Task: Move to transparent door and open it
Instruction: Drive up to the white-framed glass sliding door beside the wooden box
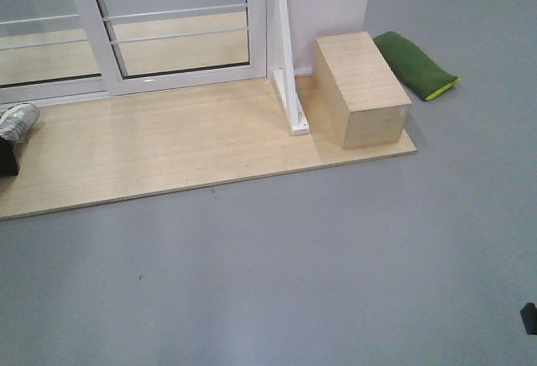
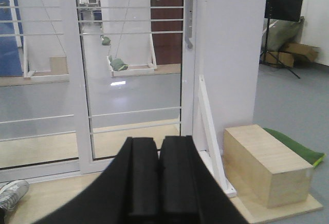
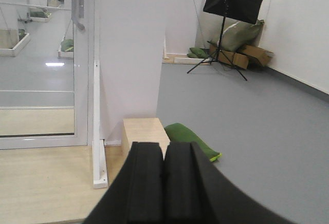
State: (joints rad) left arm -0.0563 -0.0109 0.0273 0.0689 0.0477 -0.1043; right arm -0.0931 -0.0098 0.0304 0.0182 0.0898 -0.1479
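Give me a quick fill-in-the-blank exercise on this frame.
In the left wrist view, the grey handle of the transparent door sits on its ___ stile.
The left gripper and right gripper are both ___.
The cushion beside the wooden box is ___.
Missing words: right; shut; green.

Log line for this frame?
base: short of door | door: shut | handle: untouched | left gripper: shut, empty | right gripper: shut, empty

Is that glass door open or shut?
Shut: the door, on its handle side, meets the wall with no gap.
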